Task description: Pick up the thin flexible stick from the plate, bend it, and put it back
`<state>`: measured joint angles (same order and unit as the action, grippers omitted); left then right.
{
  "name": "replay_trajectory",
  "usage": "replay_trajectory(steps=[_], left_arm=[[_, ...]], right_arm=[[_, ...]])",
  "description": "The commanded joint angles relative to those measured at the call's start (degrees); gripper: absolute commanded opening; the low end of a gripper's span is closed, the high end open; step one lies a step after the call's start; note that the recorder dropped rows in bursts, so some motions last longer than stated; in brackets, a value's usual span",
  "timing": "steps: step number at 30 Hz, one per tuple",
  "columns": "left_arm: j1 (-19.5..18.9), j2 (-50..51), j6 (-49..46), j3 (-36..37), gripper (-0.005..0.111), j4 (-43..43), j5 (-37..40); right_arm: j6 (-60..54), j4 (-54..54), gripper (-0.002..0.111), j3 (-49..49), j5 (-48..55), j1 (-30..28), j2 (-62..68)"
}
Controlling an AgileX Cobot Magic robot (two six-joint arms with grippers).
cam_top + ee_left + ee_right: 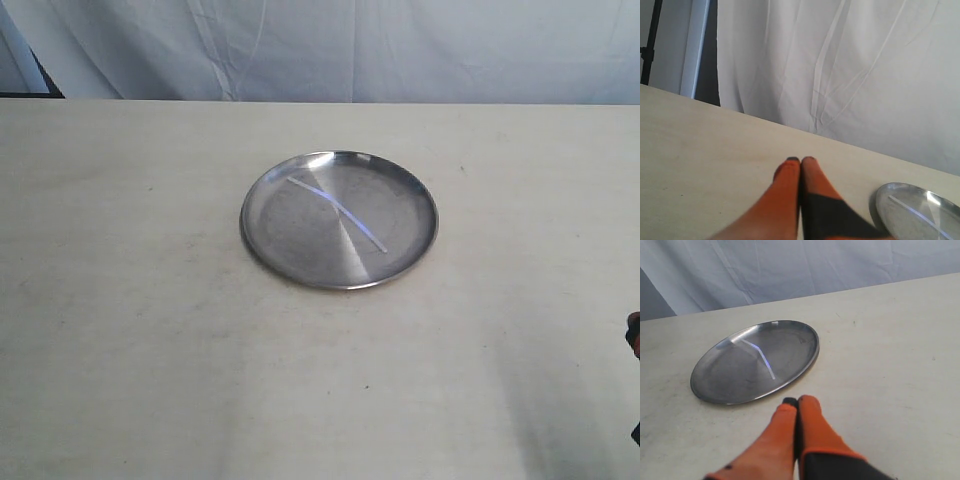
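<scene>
The left fingers [785,182], orange with a black patch, are pressed tip to tip with no gap between them and nothing held. They are held high over the bare counter [705,150], and the edge of the plate [890,220] is well away from them. The right fingers [812,422] are likewise closed on themselves and empty, their tips held high, well away from the plate [725,382]. The plate [285,235] is round, shallow and shiny, and sits flat around the middle of the pale counter [150,350]. The thin flexible stick [345,213] lies inside it as a whitish strip in a gentle curve running diagonally across the plate's centre, with both ends inside the rim. The stick shows in the right wrist view [765,362] and in the left wrist view [912,212]. A white cloth backdrop [400,50] hangs behind the counter's far edge.
</scene>
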<state>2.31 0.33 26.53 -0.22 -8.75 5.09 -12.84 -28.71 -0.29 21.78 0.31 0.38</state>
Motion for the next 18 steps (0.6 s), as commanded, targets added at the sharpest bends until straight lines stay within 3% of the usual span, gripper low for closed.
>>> replay_trajectory(steps=[1,18], left_arm=[[-0.13,-0.33,-0.17,0.22,0.000,0.17,-0.13],[-0.13,-0.33,-0.17,0.22,0.000,-0.23,-0.13]], right_arm=[[-0.09,-0.11,0.000,0.29,-0.08,-0.31,-0.38],[-0.09,-0.11,0.000,0.29,-0.08,-0.31,-0.38]])
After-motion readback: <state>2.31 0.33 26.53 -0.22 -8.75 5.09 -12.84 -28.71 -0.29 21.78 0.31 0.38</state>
